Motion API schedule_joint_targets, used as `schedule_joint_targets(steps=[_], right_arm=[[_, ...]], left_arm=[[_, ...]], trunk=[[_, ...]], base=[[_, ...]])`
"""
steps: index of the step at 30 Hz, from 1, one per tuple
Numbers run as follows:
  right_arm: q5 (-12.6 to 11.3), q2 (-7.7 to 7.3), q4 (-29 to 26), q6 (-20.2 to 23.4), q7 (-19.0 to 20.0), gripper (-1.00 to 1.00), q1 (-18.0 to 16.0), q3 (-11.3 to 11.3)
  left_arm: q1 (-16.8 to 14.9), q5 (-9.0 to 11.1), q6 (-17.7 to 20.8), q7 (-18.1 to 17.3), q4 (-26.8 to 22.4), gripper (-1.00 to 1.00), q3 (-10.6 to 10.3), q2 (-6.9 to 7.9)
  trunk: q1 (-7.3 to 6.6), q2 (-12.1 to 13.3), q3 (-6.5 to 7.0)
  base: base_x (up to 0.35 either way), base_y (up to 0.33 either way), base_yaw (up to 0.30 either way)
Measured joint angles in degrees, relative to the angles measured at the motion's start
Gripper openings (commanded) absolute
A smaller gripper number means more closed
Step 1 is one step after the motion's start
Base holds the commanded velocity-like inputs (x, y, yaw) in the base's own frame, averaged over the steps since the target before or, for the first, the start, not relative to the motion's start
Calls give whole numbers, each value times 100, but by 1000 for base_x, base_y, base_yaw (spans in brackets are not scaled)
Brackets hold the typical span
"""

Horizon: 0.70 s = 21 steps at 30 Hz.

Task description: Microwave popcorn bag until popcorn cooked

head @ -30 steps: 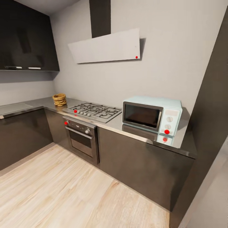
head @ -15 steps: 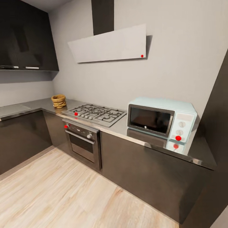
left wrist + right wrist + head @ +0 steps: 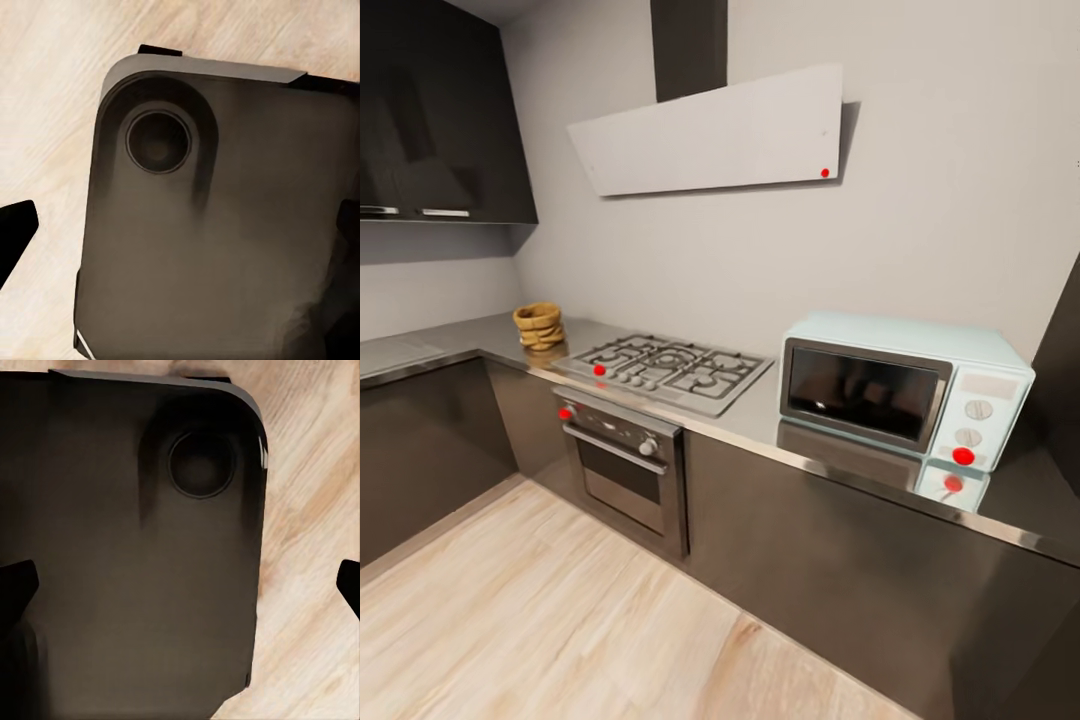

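Right hand (image 3: 180, 585), fingers (image 3: 15, 585) wide, above wood floor (image 3: 315, 547)

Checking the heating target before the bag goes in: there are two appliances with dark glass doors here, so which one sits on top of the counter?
The microwave: the pale mint-blue box standing on the countertop, right of the hob. The steel built-in oven is set into the cabinets below.

Head: high, facing the countertop (image 3: 760, 425) corner, some way off.
Wrists: close, looking down; both share the floor (image 3: 45, 90).
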Motion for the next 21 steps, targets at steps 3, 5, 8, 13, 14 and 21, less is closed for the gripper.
schedule_joint_targets(steps=[3, 5, 8, 13, 14, 21], right_arm=[[-1, 0, 0, 0, -1, 100, 0, 0], [-1, 0, 0, 0, -2, 100, 0, 0], [-1, -1, 0, 0, -2, 100, 0, 0], [-1, -5, 0, -1, -2, 100, 0, 0], [-1, -6, 0, 1, -2, 100, 0, 0], [-6, -7, 0, 1, -2, 100, 0, -1]], left_arm=[[0, 0, -2, 0, 0, 100, 0, 0], [0, 0, -1, 0, 0, 100, 0, 0], [0, -1, -1, 0, 0, 100, 0, 0], [0, -1, -1, 0, 0, 100, 0, 0], [0, -1, -1, 4, 0, 100, 0, 0], [0, 0, -1, 14, 0, 100, 0, 0]], trunk=[[0, 0, 0], [1, 0, 0], [2, 0, 0], [2, 0, 0], [2, 0, 0], [2, 0, 0]], base=[[191, 169, -237], [116, 88, -238], [36, 25, -239], [5, 3, -239], [1, 0, -239], [0, 0, -239]])
